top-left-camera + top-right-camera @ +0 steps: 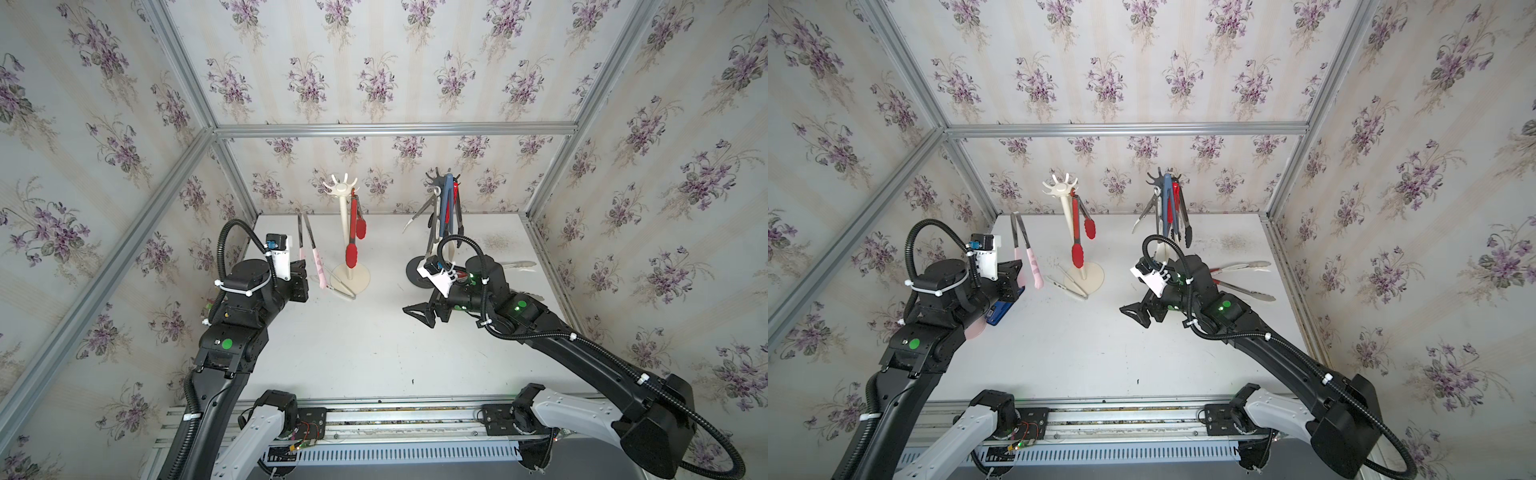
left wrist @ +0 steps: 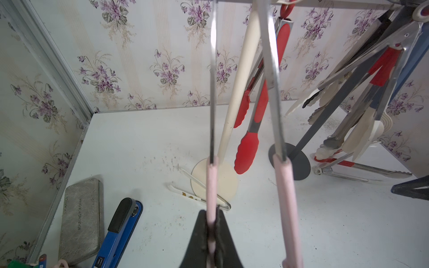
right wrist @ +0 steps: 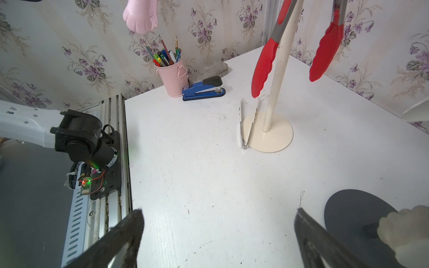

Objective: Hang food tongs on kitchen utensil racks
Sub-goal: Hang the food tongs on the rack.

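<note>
My left gripper (image 2: 212, 232) is shut on one pink-tipped arm of the pink food tongs (image 2: 285, 197), held off the table with their steel arms pointing up (image 1: 318, 266) (image 1: 1032, 262). They stand left of the cream-white rack (image 1: 344, 216) (image 1: 1068, 216), where red tongs (image 1: 353, 241) (image 2: 246, 153) hang. The dark grey rack (image 1: 438, 178) (image 1: 1158, 178) carries several tongs. My right gripper (image 3: 218, 213) hangs open and empty over the table in front of the grey rack's base (image 3: 348, 213), in both top views (image 1: 419, 318) (image 1: 1136, 316).
Small steel tongs (image 1: 338, 284) (image 3: 246, 123) lie against the cream base (image 2: 222, 183). More tongs (image 1: 1246, 266) (image 2: 362, 169) lie at the right, behind my right arm. A blue stapler (image 2: 118, 232), a grey case (image 2: 81, 220) and a pink pen cup (image 3: 173, 76) sit at the left edge.
</note>
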Robot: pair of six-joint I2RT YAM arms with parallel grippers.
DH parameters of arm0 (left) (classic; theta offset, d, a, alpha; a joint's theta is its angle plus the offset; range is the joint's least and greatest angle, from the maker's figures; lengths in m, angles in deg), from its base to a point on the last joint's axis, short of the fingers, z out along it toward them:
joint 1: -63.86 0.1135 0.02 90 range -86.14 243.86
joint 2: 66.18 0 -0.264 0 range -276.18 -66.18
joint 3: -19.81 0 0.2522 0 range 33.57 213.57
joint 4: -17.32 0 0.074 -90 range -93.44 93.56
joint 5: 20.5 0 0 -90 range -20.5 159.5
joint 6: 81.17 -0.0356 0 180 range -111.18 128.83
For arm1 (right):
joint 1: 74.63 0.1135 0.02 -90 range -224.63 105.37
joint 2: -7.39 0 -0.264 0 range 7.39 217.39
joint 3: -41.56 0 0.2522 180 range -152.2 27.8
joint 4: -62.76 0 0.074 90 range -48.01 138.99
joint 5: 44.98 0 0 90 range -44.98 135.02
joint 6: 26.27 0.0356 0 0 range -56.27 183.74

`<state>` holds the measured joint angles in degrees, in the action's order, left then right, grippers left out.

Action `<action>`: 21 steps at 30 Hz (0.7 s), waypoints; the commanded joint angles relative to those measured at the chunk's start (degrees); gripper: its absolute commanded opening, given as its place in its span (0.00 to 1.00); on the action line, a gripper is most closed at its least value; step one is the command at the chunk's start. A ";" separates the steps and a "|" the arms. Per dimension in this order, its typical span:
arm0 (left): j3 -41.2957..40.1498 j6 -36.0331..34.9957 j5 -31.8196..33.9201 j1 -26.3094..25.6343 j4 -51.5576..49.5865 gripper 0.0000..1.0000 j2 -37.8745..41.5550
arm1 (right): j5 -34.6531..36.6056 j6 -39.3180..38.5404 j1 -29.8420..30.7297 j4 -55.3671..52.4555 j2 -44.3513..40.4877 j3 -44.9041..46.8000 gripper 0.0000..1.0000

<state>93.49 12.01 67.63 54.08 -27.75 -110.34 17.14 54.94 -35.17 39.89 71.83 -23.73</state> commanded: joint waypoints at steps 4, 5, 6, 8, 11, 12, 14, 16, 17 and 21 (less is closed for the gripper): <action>0.37 -3.33 -1.20 -0.65 4.96 0.00 -0.56 | -0.16 -0.26 0.09 -0.04 -0.11 -0.50 1.00; 0.38 -3.52 -1.28 -0.71 5.31 0.00 -0.58 | -0.17 -0.26 0.09 -0.04 -0.11 -0.50 1.00; 0.29 -3.69 -1.45 -0.81 5.78 0.00 -0.60 | -0.16 -0.26 0.09 -0.08 -0.11 -0.50 1.00; 0.28 -4.02 -1.56 -1.01 6.34 0.00 -0.80 | -0.08 -0.26 0.09 -0.09 -0.11 -0.56 1.00; 0.63 -4.63 -1.72 -1.36 6.83 0.00 -1.53 | -0.07 -0.15 0.08 -0.08 -0.02 -0.59 1.00; 0.81 -4.88 -1.73 -1.67 6.93 0.00 -1.80 | -0.07 -0.15 0.09 -0.04 0.05 -0.57 1.00; 1.12 -5.18 -1.64 -2.13 6.99 0.00 -2.39 | -0.08 -0.08 0.09 -0.04 0.02 -0.59 1.00; 1.42 -5.46 -1.55 -2.64 7.21 0.00 -3.16 | -0.07 -0.08 0.09 -0.21 0.02 -0.59 1.00; 1.63 -5.62 -1.56 -2.83 7.25 0.00 -3.49 | -0.07 -0.14 0.09 -0.23 -0.02 -0.65 1.00; 2.26 -6.43 -1.31 -3.78 7.43 0.00 -5.03 | -0.07 -0.08 0.09 -0.31 -0.11 -0.67 1.00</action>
<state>95.09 7.17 66.38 50.67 -22.99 -114.85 17.14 54.94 -35.15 39.72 71.83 -23.88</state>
